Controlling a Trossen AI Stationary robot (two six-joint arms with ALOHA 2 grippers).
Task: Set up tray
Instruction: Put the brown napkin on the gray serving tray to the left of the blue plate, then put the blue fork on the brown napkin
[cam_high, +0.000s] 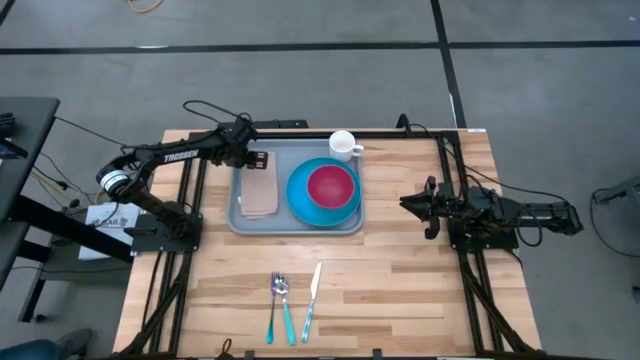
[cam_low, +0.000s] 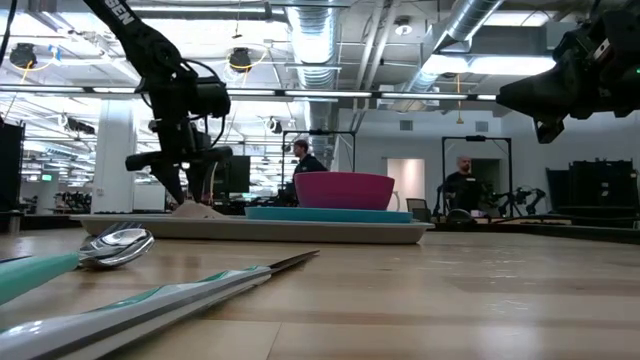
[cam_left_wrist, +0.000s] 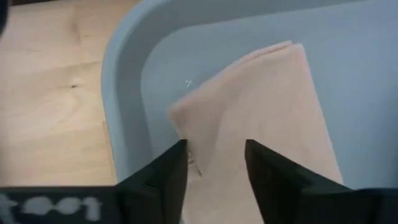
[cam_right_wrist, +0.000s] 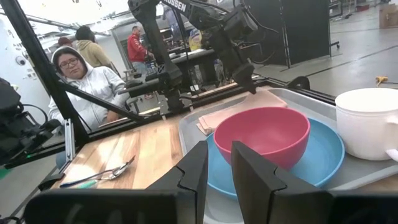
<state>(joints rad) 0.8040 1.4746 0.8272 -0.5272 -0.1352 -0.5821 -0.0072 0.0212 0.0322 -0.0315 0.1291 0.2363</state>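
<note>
Over the tray's (cam_high: 297, 222) far left corner, the left hand (cam_left_wrist: 214, 163) hovers with fingers parted above the tan napkin (cam_left_wrist: 261, 106), apparently placing it. Next, lift clear and fetch the cutlery (cam_high: 290, 306). Empty and slightly parted, the right hand (cam_high: 412, 204) waits beside the tray, mid-bench.

Tray (cam_high: 240, 222) at table (cam_high: 400, 270) rear-centre; in it napkin (cam_high: 261, 190) left, plate (cam_high: 325, 195) w/ bowl (cam_high: 331, 185) right. Mug (cam_high: 344, 145) in tray's rear-right corner. Spoon (cam_high: 272, 308), fork (cam_high: 286, 308), knife (cam_high: 311, 290) near front edge.
</note>
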